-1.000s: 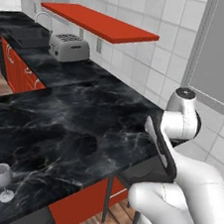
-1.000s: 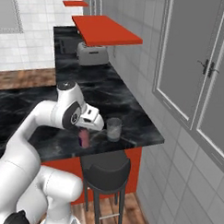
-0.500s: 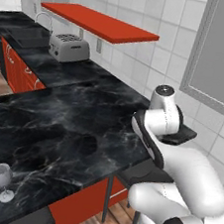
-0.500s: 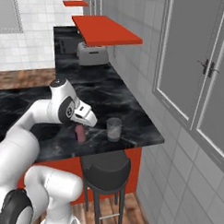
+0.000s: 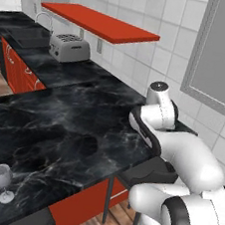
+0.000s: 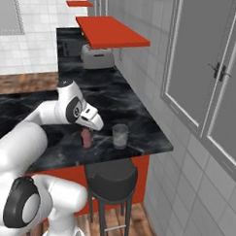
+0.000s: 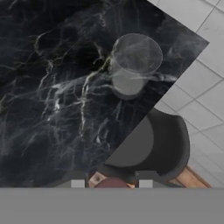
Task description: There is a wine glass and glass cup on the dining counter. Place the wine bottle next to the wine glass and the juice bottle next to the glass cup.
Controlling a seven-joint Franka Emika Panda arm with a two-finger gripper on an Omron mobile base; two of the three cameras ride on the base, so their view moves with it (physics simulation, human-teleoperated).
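The gripper (image 6: 88, 130) is clamped on the small purplish-pink juice bottle (image 6: 85, 137), held upright just over the black white-veined marble table (image 6: 134, 116). The clear straight-sided glass cup (image 6: 119, 136) stands just beside it toward the table's end, so setting it down there looks right.

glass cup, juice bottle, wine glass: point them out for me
glass cup (image 6: 120, 136), right base view, on its clear side wall.
juice bottle (image 6: 86, 137), right base view, on its pink body below the gripper.
wine glass (image 5: 2, 176), left base view, on its bowl.
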